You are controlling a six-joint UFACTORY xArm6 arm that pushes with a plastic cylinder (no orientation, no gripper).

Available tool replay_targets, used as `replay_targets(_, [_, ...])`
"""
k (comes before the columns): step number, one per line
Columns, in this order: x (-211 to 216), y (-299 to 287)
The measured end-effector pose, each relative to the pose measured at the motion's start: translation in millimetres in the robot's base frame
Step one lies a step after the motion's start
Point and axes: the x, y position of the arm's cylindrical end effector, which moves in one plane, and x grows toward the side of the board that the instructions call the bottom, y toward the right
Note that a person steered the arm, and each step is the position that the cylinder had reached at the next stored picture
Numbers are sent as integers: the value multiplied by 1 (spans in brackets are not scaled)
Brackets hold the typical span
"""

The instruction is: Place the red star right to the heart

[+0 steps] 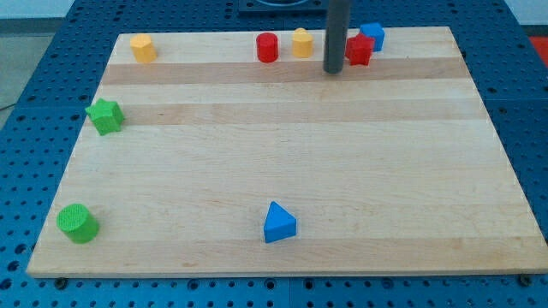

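The red star (pixel 360 50) lies near the view's top edge of the wooden board (pixel 282 154), touching a blue block (pixel 372 34) just behind it on its right. A yellow block (pixel 301 41), which may be the heart, sits to the star's left. My tip (pixel 333 71) rests on the board between them, just left of and slightly below the red star, with the rod hiding part of the star's left edge. I cannot tell whether the tip touches the star.
A red cylinder (pixel 268 47) stands left of the yellow block. Another yellow block (pixel 143 47) is at the top left. A green star (pixel 105 115) and a green cylinder (pixel 78 222) sit along the left edge. A blue triangle (pixel 278 222) lies at the bottom middle.
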Motion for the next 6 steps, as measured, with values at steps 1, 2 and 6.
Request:
replay_targets(1, [-1,47])
replay_targets(2, [-15,54])
replay_targets(6, [-55,10])
